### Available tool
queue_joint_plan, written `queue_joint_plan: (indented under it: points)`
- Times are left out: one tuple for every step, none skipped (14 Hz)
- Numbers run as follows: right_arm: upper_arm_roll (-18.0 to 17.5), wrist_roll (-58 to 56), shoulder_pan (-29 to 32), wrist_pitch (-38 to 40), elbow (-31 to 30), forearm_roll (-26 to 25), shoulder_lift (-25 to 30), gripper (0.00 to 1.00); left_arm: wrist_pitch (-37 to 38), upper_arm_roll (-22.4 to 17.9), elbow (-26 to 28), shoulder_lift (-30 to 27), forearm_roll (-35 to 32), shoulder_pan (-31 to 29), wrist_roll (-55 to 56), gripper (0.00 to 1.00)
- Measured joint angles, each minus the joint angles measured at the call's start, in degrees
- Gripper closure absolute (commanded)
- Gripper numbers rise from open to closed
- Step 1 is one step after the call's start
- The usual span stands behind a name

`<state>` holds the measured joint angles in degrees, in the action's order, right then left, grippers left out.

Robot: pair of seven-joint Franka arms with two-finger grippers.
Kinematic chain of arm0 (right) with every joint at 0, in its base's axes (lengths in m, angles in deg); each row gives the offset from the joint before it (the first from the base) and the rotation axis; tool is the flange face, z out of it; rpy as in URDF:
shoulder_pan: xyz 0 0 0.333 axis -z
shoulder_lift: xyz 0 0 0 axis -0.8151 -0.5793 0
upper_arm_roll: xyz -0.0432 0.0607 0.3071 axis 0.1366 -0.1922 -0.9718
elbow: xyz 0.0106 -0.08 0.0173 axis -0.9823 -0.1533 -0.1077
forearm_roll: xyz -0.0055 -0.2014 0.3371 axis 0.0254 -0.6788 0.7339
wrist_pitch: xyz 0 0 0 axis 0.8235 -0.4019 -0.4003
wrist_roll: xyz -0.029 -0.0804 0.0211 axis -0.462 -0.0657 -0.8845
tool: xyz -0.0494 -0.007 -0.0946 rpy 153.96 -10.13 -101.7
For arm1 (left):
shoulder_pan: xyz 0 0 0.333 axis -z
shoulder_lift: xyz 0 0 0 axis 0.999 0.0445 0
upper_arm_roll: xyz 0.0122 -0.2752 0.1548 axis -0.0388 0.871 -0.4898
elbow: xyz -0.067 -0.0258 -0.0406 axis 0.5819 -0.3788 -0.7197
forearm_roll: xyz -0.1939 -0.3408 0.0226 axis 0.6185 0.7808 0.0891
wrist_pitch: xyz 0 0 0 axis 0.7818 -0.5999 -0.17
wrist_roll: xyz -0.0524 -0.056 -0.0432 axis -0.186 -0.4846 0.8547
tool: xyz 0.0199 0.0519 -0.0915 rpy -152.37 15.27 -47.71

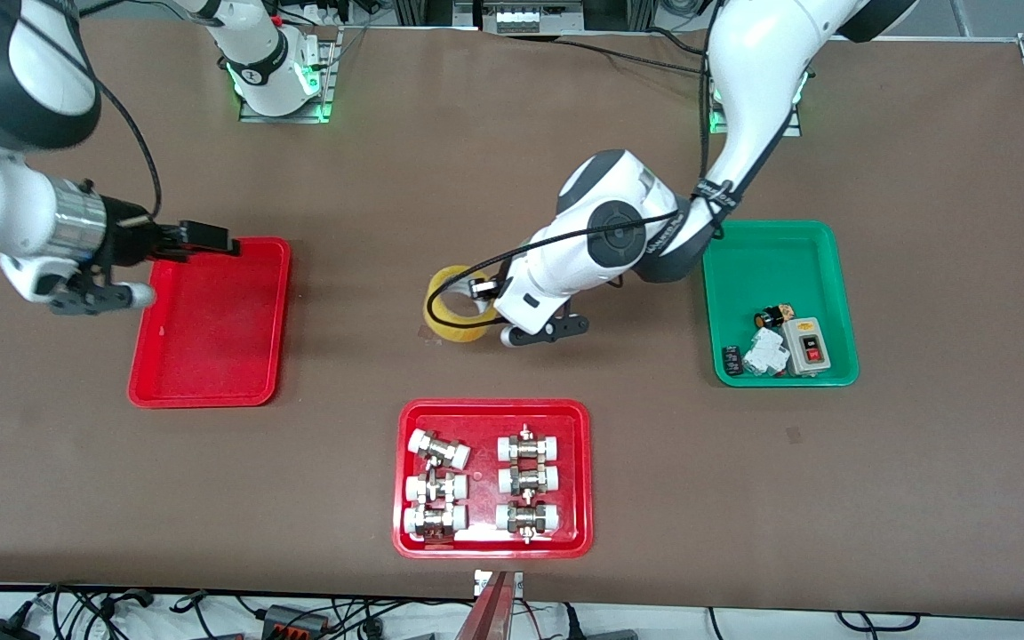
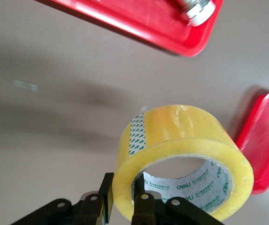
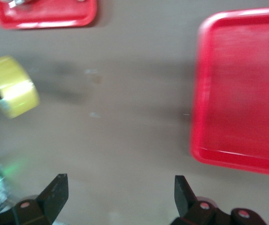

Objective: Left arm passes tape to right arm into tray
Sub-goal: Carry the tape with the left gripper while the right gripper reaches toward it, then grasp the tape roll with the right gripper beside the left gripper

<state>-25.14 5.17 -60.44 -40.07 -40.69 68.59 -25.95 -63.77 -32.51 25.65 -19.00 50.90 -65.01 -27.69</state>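
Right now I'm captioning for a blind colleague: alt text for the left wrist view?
The left gripper is shut on the wall of a yellow tape roll, held above the brown table. Two red trays show at the edges.

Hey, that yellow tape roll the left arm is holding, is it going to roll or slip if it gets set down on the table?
The tape is a ring, so set on its curved edge it would probably roll; laid flat it should stay. Its glossy surface looks slippery. The left gripper pinches only the wall, jaws inside and outside, so it may pivot.
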Motion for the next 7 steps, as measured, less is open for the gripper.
queue_joint_plan:
  points:
    - [0.0,-2.8,0.1,0.0,0.0,4.0,-1.8,0.0,-3.1,0.0,-0.1,0.8,0.2,0.8,2.1,0.99]
    - [0.1,-5.3,0.5,0.0,0.0,7.9,-3.6,0.0,-5.3,0.0,-0.5,1.5,0.4,1.5,4.4,0.99]
    - [0.2,-7.5,0.8,0.0,0.1,11.4,-5.2,0.0,-6.4,0.0,-1.5,2.3,0.5,2.0,6.9,0.99]
    - [0.3,-9.5,1.0,-0.2,0.1,14.4,-6.8,0.0,-6.6,0.0,-3.0,3.2,0.5,2.5,9.8,0.99]
    - [0.3,-11.3,1.1,-0.6,0.2,17.0,-8.1,0.0,-6.7,0.0,-4.9,4.1,0.6,3.1,12.8,0.99]
    - [0.2,-13.1,1.1,-1.5,0.2,19.5,-9.2,0.0,-6.7,0.0,-6.8,5.1,0.6,3.7,16.0,0.98]
    - [0.0,-14.3,1.1,-2.4,0.3,21.4,-10.0,0.0,-6.8,0.0,-8.5,6.1,0.7,4.1,18.8,0.98]
